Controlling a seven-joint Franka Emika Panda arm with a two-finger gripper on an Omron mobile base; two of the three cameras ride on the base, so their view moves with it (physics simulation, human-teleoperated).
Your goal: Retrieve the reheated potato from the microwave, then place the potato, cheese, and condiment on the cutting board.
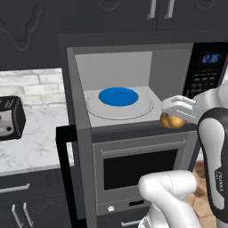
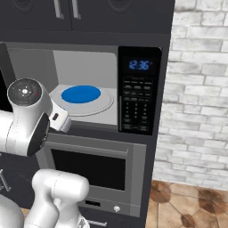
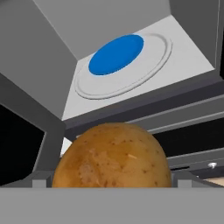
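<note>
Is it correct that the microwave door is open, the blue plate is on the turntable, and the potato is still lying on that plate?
Not quite. The microwave door is open and the blue plate is on the turntable, but the potato is off the plate, outside the cavity at the gripper, as the left base view shows.

Both base views face the open microwave (image 1: pixel 133 89) from left and right behind the arm, sharing its cavity; the hand view looks in close from just outside.

Golden potato (image 3: pixel 112 156) outside open microwave (image 1: pixel 133 89)
</note>
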